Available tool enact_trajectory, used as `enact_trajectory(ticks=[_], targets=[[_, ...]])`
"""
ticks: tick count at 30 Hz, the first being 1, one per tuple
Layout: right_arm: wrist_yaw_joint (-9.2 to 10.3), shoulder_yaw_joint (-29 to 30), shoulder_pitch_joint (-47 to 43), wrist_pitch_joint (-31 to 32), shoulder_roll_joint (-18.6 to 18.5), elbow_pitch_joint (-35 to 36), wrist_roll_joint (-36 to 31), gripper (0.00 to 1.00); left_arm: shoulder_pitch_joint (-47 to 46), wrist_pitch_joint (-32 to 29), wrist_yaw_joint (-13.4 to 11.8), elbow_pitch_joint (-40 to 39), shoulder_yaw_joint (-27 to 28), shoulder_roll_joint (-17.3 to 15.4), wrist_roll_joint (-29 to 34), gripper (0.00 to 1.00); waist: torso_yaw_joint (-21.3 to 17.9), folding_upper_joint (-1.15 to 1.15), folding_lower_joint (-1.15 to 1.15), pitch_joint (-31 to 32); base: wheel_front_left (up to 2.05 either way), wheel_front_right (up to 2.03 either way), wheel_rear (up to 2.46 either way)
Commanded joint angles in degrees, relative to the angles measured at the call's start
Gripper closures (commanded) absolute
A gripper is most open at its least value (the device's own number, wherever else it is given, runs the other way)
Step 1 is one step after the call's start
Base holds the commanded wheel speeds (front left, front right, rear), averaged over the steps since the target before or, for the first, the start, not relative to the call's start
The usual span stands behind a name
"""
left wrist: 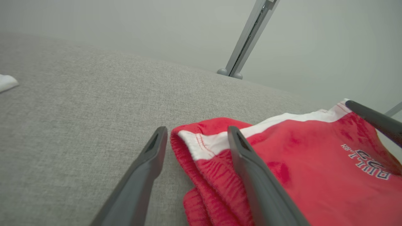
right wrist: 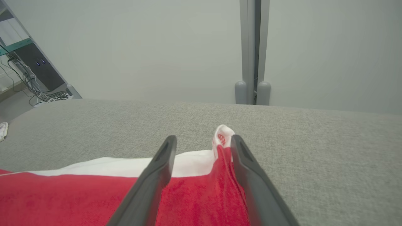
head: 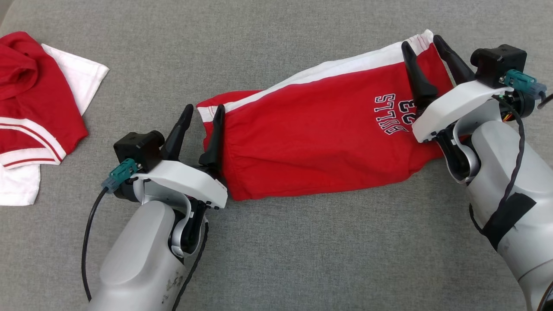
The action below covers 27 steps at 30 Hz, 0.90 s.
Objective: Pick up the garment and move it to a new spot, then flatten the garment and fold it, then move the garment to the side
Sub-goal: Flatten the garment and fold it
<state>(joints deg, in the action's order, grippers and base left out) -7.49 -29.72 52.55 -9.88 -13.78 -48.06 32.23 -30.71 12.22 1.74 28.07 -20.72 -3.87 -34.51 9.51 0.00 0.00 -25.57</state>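
**Left jaws:** one pair, two dark fingers (head: 214,134), spread. They straddle the waistband corner at the left end of the shorts (head: 311,129) and pinch nothing. In the left wrist view one finger (left wrist: 141,182) stands over bare cover just beside the cloth, and the other lies across the red fabric (left wrist: 314,169).

**Right jaws:** one pair, two dark fingers (head: 415,73), spread over the right end of the shorts. In the right wrist view a raised white-and-red hem corner stands between the fingers (right wrist: 150,188), close against one of them. Whether it touches cannot be told.

**Shorts:** one pair, red (right wrist: 62,197). One white stripe runs along the far edge, and one dark, white-edged print reading "BULLS 23" sits near the right end. They lie on the desk, softly creased, slanting between the two pairs of jaws.

**Forearms:** two, pale, one reaching each end of the shorts from the near side. Each carries one black camera block and one teal connector (head: 122,172).

**Desk:** one, with a grey woven cover (head: 276,259), under the shorts.

**Second garment:** one red-and-white heap (head: 34,99) with striped trim, well apart to the left of the shorts.

**Post:** one grey upright (right wrist: 251,47) with two rounded feet, beyond the far side of the shorts.

**Cables:** one tangle (right wrist: 34,84), far left beyond the shorts.
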Motion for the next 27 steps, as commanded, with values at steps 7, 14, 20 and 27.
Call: enact_trajectory(ticks=[7,14,20,27], targets=[[0.00,-1.7,-2.0,-4.7,-1.3,1.7,-1.6,0.00,2.2,2.6,-3.8,-3.5,1.3,-1.8,4.4,0.00,-1.6,0.00,0.00,2.3,0.00,0.00,0.00],[0.00,2.8,-9.0,-5.3,-1.8,10.5,-5.0,0.00,6.9,2.9,-7.7,-11.5,4.2,-4.3,8.6,0.00,-4.7,0.00,0.00,5.2,0.00,0.00,0.00],[0.00,8.3,-17.6,-5.3,-1.9,18.0,-8.1,0.00,10.8,2.9,-9.8,-14.9,5.2,-5.6,10.7,0.00,-6.3,0.00,0.00,7.3,0.00,0.00,0.00],[0.00,14.8,-29.6,-2.8,-0.3,26.8,-11.9,0.00,15.0,2.9,-10.8,-16.2,5.8,-6.3,12.3,0.00,-7.3,0.00,0.00,9.8,0.00,0.00,0.00]])
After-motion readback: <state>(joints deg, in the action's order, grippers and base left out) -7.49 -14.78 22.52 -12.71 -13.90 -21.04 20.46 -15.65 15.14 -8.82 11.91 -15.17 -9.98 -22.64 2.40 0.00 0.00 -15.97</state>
